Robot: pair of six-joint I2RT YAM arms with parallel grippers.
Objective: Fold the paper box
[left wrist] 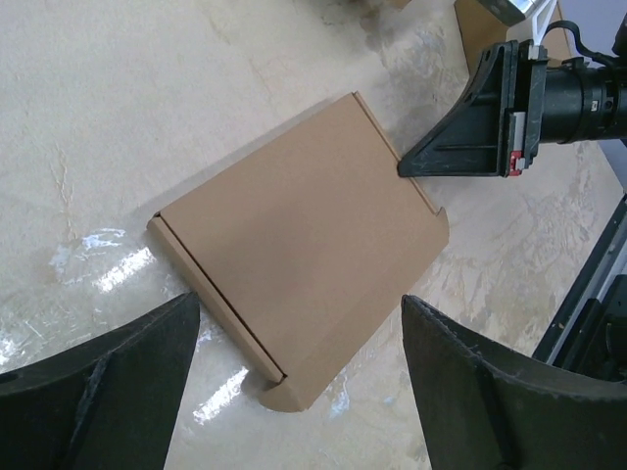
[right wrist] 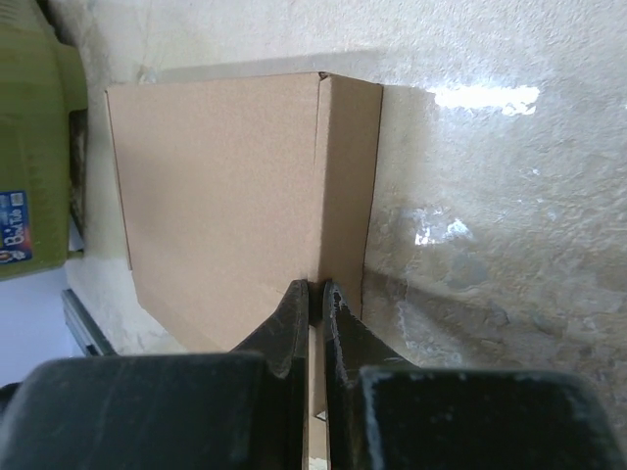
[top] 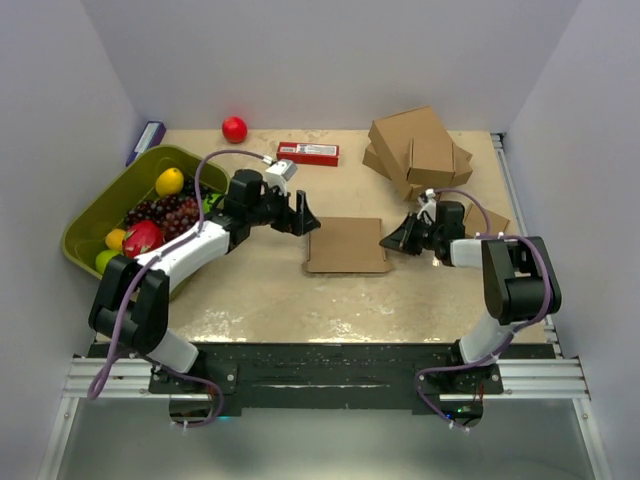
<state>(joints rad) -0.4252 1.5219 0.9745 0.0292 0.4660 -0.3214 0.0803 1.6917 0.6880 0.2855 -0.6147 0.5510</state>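
The paper box (top: 346, 245) lies flat and closed in the middle of the table, a thin brown cardboard rectangle. My left gripper (top: 303, 218) hovers open just off its left edge; in the left wrist view its wide-apart fingers frame the near corner of the paper box (left wrist: 304, 264). My right gripper (top: 385, 243) is shut, its tips touching the box's right edge. The left wrist view shows the right gripper (left wrist: 402, 168) meeting that edge. In the right wrist view the right gripper (right wrist: 315, 286) points at the fold line of the paper box (right wrist: 225, 186), with the box's thin edge held between the fingers.
A green basket (top: 95, 215) of fruit stands at the left. A red ball (top: 234, 128), a red and white packet (top: 308, 153) and a pile of cardboard boxes (top: 418, 150) sit along the back. A small brown box (top: 487, 220) is beside the right arm.
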